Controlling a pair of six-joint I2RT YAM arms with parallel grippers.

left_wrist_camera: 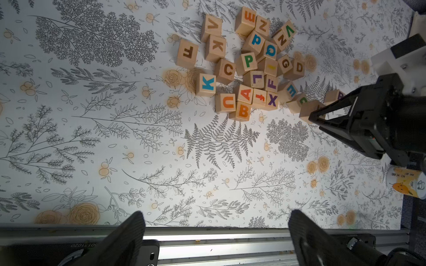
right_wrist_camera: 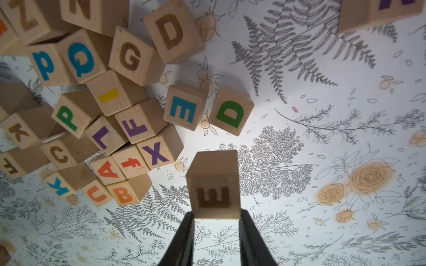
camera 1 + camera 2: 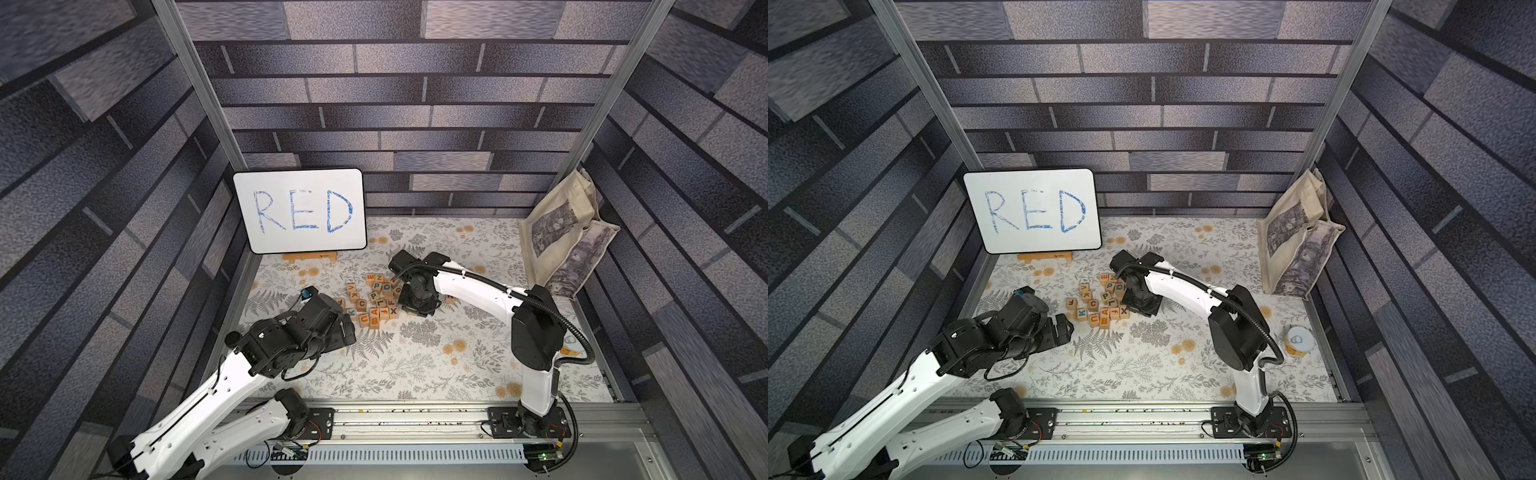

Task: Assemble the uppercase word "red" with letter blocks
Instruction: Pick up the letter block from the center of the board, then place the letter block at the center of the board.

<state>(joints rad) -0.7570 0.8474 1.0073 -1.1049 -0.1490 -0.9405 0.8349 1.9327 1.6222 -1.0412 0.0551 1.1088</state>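
Observation:
The letter blocks lie in a loose pile mid-table, seen in both top views. My right gripper is shut on one block whose face toward the wrist camera shows a brown E. It is held just beside the pile, near a green D block and a blue E block. A block with a purple letter lies apart, partly cut off. My left gripper is open and empty, just to the front left of the pile.
A white board with blue handwritten RED leans at the back left. A cloth tote bag stands at the back right. A small can sits near the right edge. A metal rail runs along the front.

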